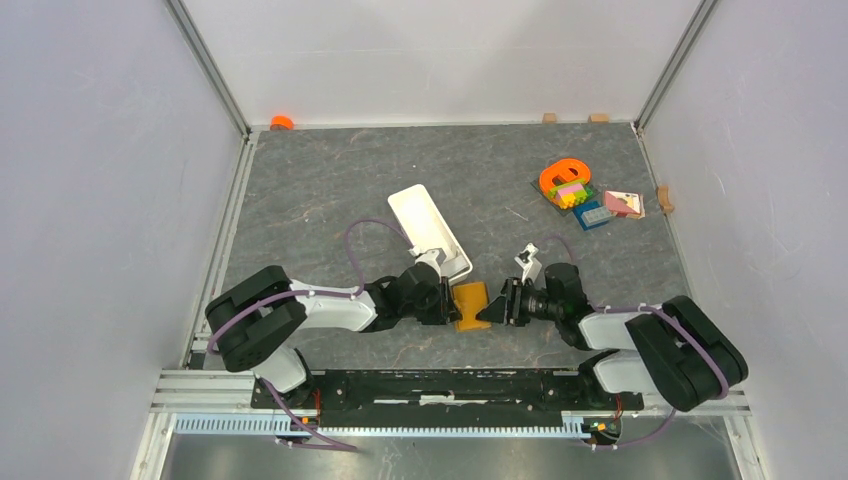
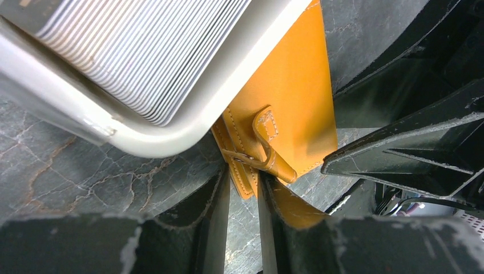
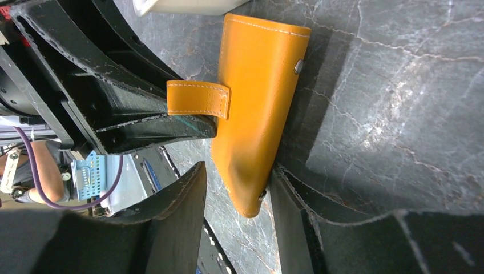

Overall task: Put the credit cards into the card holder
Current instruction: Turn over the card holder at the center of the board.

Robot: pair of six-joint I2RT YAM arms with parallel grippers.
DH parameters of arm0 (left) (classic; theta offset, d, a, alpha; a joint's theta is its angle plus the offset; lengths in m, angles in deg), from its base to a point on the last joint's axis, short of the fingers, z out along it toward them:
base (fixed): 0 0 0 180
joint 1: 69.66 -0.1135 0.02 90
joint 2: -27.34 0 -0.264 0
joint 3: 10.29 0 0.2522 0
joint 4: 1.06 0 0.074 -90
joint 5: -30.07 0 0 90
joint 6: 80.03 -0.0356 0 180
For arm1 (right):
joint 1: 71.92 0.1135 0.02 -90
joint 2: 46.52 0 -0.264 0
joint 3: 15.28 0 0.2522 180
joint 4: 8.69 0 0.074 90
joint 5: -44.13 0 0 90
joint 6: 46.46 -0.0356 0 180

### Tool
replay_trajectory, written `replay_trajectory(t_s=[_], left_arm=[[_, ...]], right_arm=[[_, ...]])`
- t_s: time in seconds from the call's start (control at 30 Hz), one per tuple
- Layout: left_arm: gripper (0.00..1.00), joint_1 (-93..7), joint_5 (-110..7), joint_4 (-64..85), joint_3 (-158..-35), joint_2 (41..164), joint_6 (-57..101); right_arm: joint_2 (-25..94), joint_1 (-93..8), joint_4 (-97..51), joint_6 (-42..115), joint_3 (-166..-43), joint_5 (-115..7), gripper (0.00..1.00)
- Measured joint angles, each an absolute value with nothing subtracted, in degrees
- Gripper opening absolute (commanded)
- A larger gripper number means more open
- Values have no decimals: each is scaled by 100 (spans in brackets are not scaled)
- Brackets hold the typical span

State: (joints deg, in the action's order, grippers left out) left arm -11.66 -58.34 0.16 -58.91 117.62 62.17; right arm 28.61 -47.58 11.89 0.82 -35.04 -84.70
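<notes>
Top external view: the card holder [image 1: 470, 303], an orange-tan folded wallet, sits on the grey marbled table [image 1: 330, 180] near its front edge, between the two arms and just beside the near end of the long white tray [image 1: 418, 210]. The left gripper [image 1: 450, 300] meets it from the left and the right gripper [image 1: 497, 305] from the right. In the left wrist view that gripper's fingers [image 2: 194, 222] stand close together, with a white-stitched corner of the wallet filling the narrow gap between them, so they pinch it. More orange leather lies over the inner face of one finger. The tray's rounded rim crosses above the wallet, and a tight stack of credit cards [image 2: 142, 51] stands in it on edge. Their pale ribbed edges show, and part of the end card's dark face with some print on it. In the right wrist view the right gripper's fingers [image 3: 319, 228] are spread, with the wallet's lower end between them. One finger touches its edge and the other stands off. The snap tab [image 3: 200, 98] juts sideways from the wallet and rests over a black finger of the left gripper. Metal studs dot the wallet's edge. Well apart at the far right lie an orange ring [image 1: 563, 175] and coloured bricks [image 1: 572, 195], their markings too small to read.
</notes>
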Motion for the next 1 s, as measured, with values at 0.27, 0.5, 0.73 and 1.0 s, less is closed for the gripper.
replay_trajectory(t_s=[0.27,0.5,0.73,1.0], left_arm=[[34,-1166,-5832,-122,-5814,11762,6217],[55,-1162,-5893,193,-5637,11266,6126],[64,-1156,-6365,1317,-5620,9696,5935],[66,-1158,-6715,2145,-5624,8791,5901]], right_arm=[[3272,-4557,1672,-128,-3506,-8145,9],[2761,-4478,558,253,-3954,-7885,0],[1701,-4441,-2463,1566,-5309,-6049,0],[1602,-3597,-5099,2200,-6741,-2962,0]])
